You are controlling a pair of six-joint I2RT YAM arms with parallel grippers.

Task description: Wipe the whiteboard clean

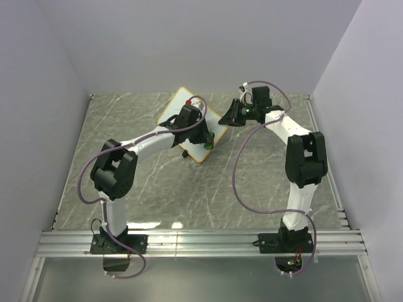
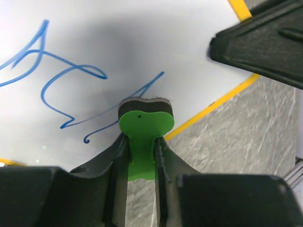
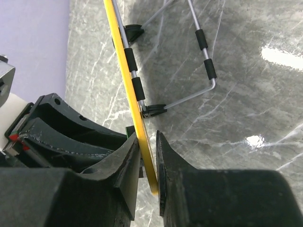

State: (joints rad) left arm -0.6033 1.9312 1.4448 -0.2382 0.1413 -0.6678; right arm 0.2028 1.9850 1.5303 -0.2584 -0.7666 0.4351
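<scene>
The whiteboard (image 1: 181, 102) has a yellow-orange frame and stands tilted at the table's far middle. Blue scribbles (image 2: 57, 90) cover its white face (image 2: 118, 33). My left gripper (image 1: 204, 136) is shut on a small green eraser (image 2: 143, 124) whose dark pad presses against the board near its lower right edge. In the left wrist view the gripper (image 2: 141, 140) clamps the eraser's narrow waist. My right gripper (image 1: 226, 117) is closed over the board's right edge; in the right wrist view (image 3: 148, 142) the yellow frame (image 3: 124, 56) sits between its fingers.
The board's wire stand (image 3: 199, 52) with black feet rests on the grey marble table (image 1: 264, 182) behind it. Plain walls enclose the table on three sides. An aluminium rail (image 1: 201, 242) runs along the near edge by the arm bases.
</scene>
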